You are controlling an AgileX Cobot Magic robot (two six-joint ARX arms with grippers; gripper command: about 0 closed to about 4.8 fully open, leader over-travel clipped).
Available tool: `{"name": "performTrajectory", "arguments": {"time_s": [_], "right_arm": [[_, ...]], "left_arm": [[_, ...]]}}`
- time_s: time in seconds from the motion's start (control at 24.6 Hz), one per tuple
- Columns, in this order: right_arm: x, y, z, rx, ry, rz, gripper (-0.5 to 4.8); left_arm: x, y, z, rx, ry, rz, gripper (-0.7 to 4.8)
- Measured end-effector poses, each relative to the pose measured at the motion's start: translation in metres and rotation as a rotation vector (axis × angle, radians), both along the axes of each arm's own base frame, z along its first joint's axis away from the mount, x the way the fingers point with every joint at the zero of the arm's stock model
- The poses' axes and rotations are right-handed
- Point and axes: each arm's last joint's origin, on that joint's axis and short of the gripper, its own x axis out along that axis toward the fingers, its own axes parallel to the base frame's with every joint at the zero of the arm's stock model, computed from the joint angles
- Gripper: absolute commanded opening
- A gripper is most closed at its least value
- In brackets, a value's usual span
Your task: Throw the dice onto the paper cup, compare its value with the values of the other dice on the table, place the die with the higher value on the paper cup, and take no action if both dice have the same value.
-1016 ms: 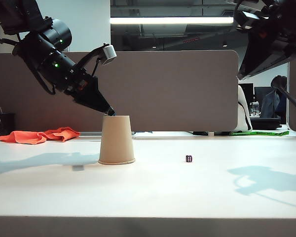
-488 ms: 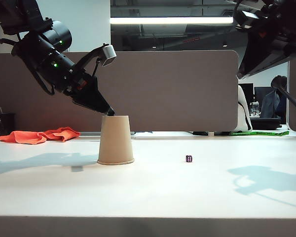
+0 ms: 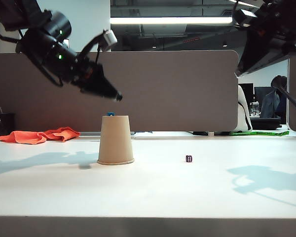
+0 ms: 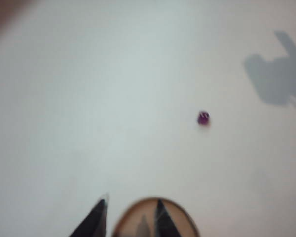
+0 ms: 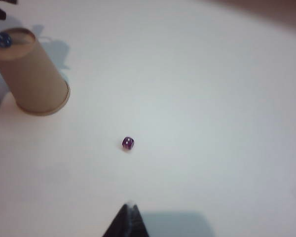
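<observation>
Die released onto the cup

Your left gripper has lifted off toward 1 o'clock, fingers apart and empty; the dice sits atop the paper cup. Right gripper hangs together. Compare with the other dice.

I see a matt tan paper cup on the smooth, faintly glossy white table; crumpled orange cloth at its far left edge.

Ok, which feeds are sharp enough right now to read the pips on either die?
Exterior view: sharp, but the purple die and the blue die on the paper cup are too small to read. Left wrist view: soft and blurred; the purple die is a smudge. Right wrist view: clearest, pale pips show on the purple die, uncountable.
</observation>
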Motion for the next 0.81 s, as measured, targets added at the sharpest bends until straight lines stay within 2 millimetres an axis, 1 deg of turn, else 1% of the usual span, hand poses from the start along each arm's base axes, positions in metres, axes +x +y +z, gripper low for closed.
{"name": "performTrajectory", "arguments": {"time_s": [0.04, 0.08, 0.12, 0.24, 0.28, 0.37, 0.45, 0.53, 0.61, 0.69, 0.81], "right_arm": [[0.001, 0.000, 0.002, 0.008, -0.017, 0.000, -0.01], [0.002, 0.001, 0.003, 0.014, -0.032, 0.000, -0.01], [0.003, 0.001, 0.005, 0.024, -0.056, 0.000, -0.01], [0.006, 0.001, 0.011, 0.034, -0.123, -0.035, -0.01], [0.006, 0.001, 0.012, 0.037, -0.141, -0.044, -0.01], [0.006, -0.001, 0.013, 0.071, -0.236, -0.067, -0.01], [0.004, -0.005, 0.006, 0.089, -0.279, -0.081, -0.01], [0.000, -0.014, -0.001, 0.096, -0.304, -0.112, -0.01], [-0.006, -0.029, -0.006, 0.094, -0.323, -0.166, -0.01], [-0.009, -0.040, -0.004, 0.097, -0.348, -0.208, -0.01], [-0.022, -0.063, 0.008, 0.131, -0.437, -0.245, -0.01]], "left_arm": [[0.001, 0.000, 0.008, -0.026, -0.033, 0.015, 0.87], [0.001, 0.000, 0.013, -0.044, -0.051, 0.026, 0.51], [0.002, 0.001, 0.022, -0.075, -0.074, 0.059, 0.49], [0.003, 0.009, 0.037, -0.124, -0.077, 0.162, 0.45], [0.003, 0.012, 0.039, -0.132, -0.072, 0.185, -0.11], [0.005, 0.024, 0.044, -0.158, -0.035, 0.278, -0.05], [0.004, 0.030, 0.048, -0.175, -0.018, 0.325, -0.05], [-0.001, 0.033, 0.058, -0.184, -0.032, 0.355, -0.05], [-0.007, 0.036, 0.070, -0.182, -0.075, 0.392, -0.05], [-0.010, 0.037, 0.075, -0.179, -0.092, 0.410, -0.05], [-0.016, 0.038, 0.085, -0.185, -0.115, 0.426, -0.05]]}}
